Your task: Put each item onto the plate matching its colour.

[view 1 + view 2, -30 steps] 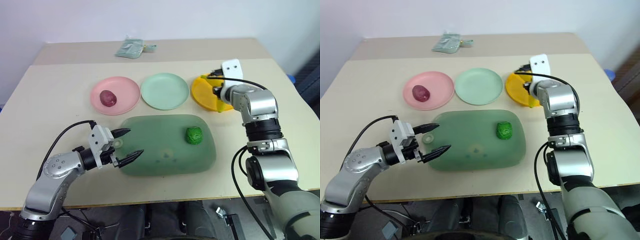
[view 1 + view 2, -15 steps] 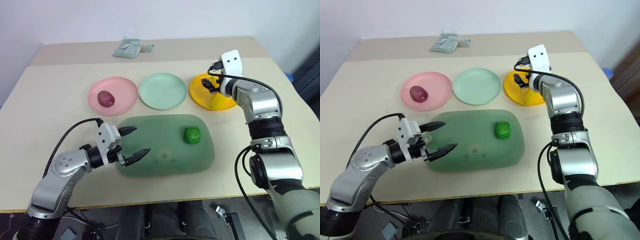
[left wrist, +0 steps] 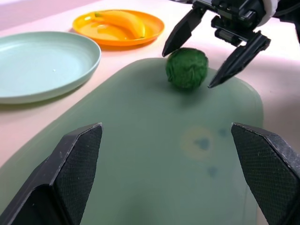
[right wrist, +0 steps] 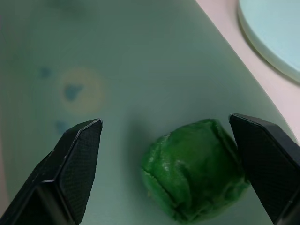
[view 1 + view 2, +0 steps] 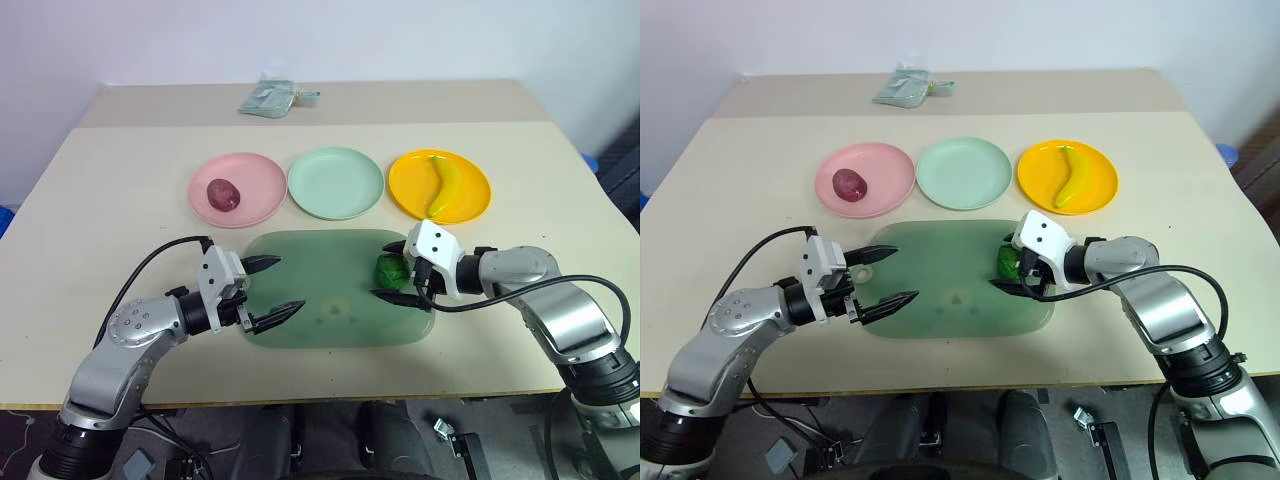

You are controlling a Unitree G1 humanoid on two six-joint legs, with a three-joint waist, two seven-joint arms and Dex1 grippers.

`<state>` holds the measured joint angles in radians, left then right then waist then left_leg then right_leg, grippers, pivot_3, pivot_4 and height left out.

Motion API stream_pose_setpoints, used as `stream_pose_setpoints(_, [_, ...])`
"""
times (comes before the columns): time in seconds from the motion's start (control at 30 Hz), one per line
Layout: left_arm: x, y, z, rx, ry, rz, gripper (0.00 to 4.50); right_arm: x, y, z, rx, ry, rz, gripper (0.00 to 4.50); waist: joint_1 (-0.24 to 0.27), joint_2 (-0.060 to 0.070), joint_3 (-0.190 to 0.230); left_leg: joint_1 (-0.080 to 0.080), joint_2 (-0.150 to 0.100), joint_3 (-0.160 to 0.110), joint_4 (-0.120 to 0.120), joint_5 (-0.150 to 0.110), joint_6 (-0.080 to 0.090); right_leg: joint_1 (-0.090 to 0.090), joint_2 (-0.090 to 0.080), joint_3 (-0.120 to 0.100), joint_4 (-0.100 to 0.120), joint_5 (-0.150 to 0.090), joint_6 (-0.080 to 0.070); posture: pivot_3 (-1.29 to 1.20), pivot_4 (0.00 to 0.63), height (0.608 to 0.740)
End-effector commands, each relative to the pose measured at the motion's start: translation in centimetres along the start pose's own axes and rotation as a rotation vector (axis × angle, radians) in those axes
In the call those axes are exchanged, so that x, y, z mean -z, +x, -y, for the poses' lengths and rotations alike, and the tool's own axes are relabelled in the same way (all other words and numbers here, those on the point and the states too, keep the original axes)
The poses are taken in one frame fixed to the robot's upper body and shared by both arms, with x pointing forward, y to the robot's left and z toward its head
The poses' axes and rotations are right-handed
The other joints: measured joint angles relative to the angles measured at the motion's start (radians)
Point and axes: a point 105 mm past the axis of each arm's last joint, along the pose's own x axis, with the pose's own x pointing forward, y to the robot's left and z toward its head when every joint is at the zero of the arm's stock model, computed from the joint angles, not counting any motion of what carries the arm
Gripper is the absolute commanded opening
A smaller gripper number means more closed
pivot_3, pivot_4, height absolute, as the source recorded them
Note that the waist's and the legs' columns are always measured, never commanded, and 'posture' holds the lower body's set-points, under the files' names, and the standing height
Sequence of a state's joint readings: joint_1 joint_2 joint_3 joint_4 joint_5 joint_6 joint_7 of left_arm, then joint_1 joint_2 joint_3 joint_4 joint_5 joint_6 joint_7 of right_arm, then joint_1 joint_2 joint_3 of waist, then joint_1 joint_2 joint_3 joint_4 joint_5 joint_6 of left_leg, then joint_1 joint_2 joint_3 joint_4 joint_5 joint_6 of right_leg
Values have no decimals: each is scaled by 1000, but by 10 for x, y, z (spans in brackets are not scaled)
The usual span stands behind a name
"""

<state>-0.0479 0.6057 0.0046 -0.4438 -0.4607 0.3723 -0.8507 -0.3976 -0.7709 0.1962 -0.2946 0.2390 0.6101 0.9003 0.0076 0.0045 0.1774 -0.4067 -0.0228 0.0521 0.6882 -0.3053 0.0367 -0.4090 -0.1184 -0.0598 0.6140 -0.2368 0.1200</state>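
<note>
- Two grippers sit low over the green cutting board (image 5: 330, 300), nearest the robot
- the left gripper (image 5: 268, 290) hovers over the board's left end, fingers spread wide and empty, pointing toward the right
- the right gripper (image 5: 398, 275) is at the board's right end, its black fingers apart on either side of the green vegetable ball (image 5: 389, 269); the wrist view shows a gap between the left finger and the ball, so nothing is clamped
- the ball rests on the board near its far right corner
- beyond the board, three plates stand in a row on the tan table (image 5: 120, 180): the pink plate (image 5: 250, 175) on the left holds the red-purple fruit (image 5: 222, 193), the mint green plate (image 5: 336, 182) in the middle is bare, the yellow plate (image 5: 470, 190) on the right holds the banana (image 5: 440, 186)
- farthest back, a small greenish packet (image 5: 272, 96) lies near the table's far edge
</note>
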Motion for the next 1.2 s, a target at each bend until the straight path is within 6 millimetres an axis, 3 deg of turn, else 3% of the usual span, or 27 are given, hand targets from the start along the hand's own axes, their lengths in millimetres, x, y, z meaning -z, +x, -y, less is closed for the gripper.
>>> stream_pose_setpoints(0.03, [-6, 0, 3, 13, 31, 27, 4500, 0, 3, 9, 55, -11, -10, 4395, 3, 0, 0, 0, 0, 0, 0, 0, 0, 0, 0, 0, 0, 0, 0, 0, 150, 740])
stream_pose_setpoints(0.13, [-5, -1, 3, 10, 32, 27, 4500, 1, 3, 13, 65, -4, -17, 3553, 5, 0, 0, -1, 0, 0, 0, 0, 0, 0, 0, 0, -1, 0, 0, 0, 150, 740])
stream_pose_setpoints(0.23, [-5, -2, 4, 5, 31, 27, 4500, -1, 2, 16, 73, -27, -14, 2317, 4, 0, 0, -1, 0, 0, 0, 0, 0, 0, 0, 0, -1, 0, 0, 0, 150, 740])
stream_pose_setpoints(0.37, [-4, -3, 4, 2, 30, 27, 4500, -9, 2, 20, 89, -61, 11, 2231, 4, 0, 0, -1, 0, 0, 0, 0, 0, 0, 0, 0, -1, 0, 0, 0, 150, 740])
stream_pose_setpoints(0.43, [-4, -3, 3, -12, 29, 29, 4500, -39, 9, 34, 150, -46, 134, 2231, 0, 0, 0, -1, 0, 0, 0, 0, 0, 0, 0, 0, -1, 0, 0, 0, 150, 740])
stream_pose_setpoints(0.5, [-5, -8, -5, -70, 31, 42, 4500, -66, 27, 60, 280, 34, 228, 2231, -19, 0, 0, -1, 0, 1, 0, 0, -1, -1, 0, 0, 0, 0, 0, 0, 150, 740])
stream_pose_setpoints(0.63, [-8, -21, -32, -246, 18, 74, 4500, -83, 70, 98, 464, 212, 234, 2231, -23, 0, 0, -1, 1, 0, -2, 2, -3, -3, 1, 0, 2, 0, -1, 0, 150, 740])
stream_pose_setpoints(0.73, [-3, -34, -49, -377, 30, 47, 4500, -89, 98, 107, 511, 237, 206, 2231, -20, -1, 0, -1, 0, -1, -4, 2, -3, -3, 2, -1, 3, 0, -2, 0, 150, 740])
stream_pose_setpoints(0.87, [-2, -46, -51, -444, 50, 33, 4500, -93, 119, 112, 512, 337, 220, 2231, -26, -1, 0, -2, -1, -1, -4, 2, -3, -3, 1, -2, 2, 0, -1, 0, 150, 740])
stream_pose_setpoints(0.93, [-4, -49, -48, -464, 52, 42, 4500, -94, 121, 113, 493, 355, 238, 3291, -26, 0, 0, -2, -1, -1, -5, 2, -3, -3, 1, -2, 2, 0, -1, 0, 150, 740])
stream_pose_setpoints(1.03, [-6, -51, -43, -484, 44, 53, 4500, -106, 113, 118, 482, 337, 328, 4435, -29, 0, 0, -2, -1, -1, -5, 2, -3, -3, 2, -2, 2, 0, -1, 0, 150, 740])
stream_pose_setpoints(1.13, [-5, -52, -39, -488, 38, 53, 4500, -113, 94, 118, 444, 237, 413, 4435, -29, 0, 0, -2, 0, -1, -5, 2, -4, -3, 2, -2, 2, 0, -1, 0, 150, 740])
stream_pose_setpoints(1.2, [-4, -54, -40, -499, 38, 47, 4500, -115, 70, 114, 426, 119, 494, 4435, -22, 0, 0, -2, 0, -1, -5, 2, -4, -3, 3, -2, 2, 0, -1, 0, 150, 740])
